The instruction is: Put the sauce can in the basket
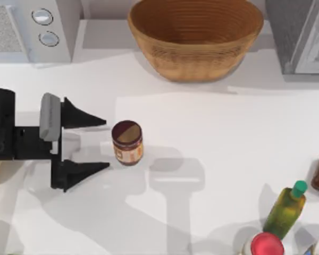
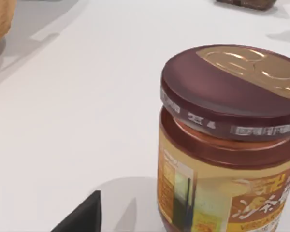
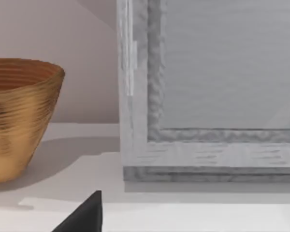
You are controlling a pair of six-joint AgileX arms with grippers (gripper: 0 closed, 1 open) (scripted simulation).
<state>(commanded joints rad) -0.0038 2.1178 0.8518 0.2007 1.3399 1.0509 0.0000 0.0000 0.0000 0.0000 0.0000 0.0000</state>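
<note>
Jaws of the left gripper (image 1: 102, 144) stand released just left of the can (image 1: 127, 142); I should advance straight, straddle its label, then clench before lifting toward the basket (image 1: 195, 50).

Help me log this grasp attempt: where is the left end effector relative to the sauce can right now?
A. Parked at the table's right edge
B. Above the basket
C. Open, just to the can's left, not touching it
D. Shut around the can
C: in the top view the left end effector stands open, its fingertips just short of the sauce can, which sits upright on the table.
</note>
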